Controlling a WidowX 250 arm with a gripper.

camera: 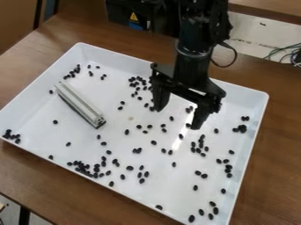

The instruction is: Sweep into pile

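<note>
My gripper (178, 117) hangs over the upper right-middle of the white tray (249, 94), open, its two fingers spread wide with nothing between them. Many small black beans (137, 150) lie scattered across the tray floor. Denser clusters sit near the front edge, in the left corner, at the right side and just left of the gripper. A pale grey metal bar (80, 104) with a dark underside lies diagonally in the tray's left part, apart from the gripper. The gripper hides part of the tray floor behind it.
Raised walls surround the tray on the brown wooden table (276, 145). Dark equipment with a warning label (134, 17) stands behind the tray at the top. Cables (288, 52) lie at the upper right, beyond the table's far edge.
</note>
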